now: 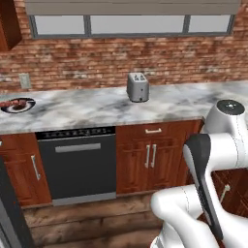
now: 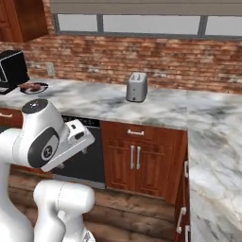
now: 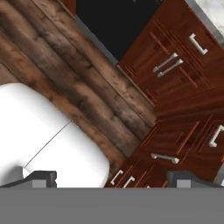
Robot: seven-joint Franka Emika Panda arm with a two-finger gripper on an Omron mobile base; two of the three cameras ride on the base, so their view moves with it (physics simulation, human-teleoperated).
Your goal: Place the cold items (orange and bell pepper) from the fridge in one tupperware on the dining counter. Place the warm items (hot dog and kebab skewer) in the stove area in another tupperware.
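Observation:
A dark plate lies at the far left of the marble counter and holds reddish food. The food is too small to tell whether it is the hot dog or the kebab skewer. The same plate appears beside a black appliance in the right base view. My gripper is open with nothing between its fingertips. It points down at the wooden floor and the cabinet fronts. The white arm is folded close over the base, well back from the counter.
A silver toaster stands mid-counter against the brick wall. Below the counter are a black dishwasher and red-brown cabinet doors. A black appliance sits far left. A marble counter runs forward along the right side.

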